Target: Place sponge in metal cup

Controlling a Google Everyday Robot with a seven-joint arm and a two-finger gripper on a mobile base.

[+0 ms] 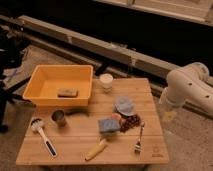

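Sponge waiting mid-table, gripper off to the right and empty

The sponge (107,125) lies flat on the table (75,150), slightly right of centre, with a pale-blue cap (124,105) just behind it and a dark red cluster (132,122) touching or nearly touching its right edge (which of the two I cannot tell). The metal cup (59,118) stands upright well to its left, in front of the yellow tub (37,75). The gripper (169,115) hangs beyond the table's right edge under the white arm (187,85), released and carrying nothing. The sponge should be light, soft and compressible, unlikely to slip, so a pinch from above across two opposite edges looks best. Because it seems wider than the cup's mouth, it may need squeezing or tilting to go in.
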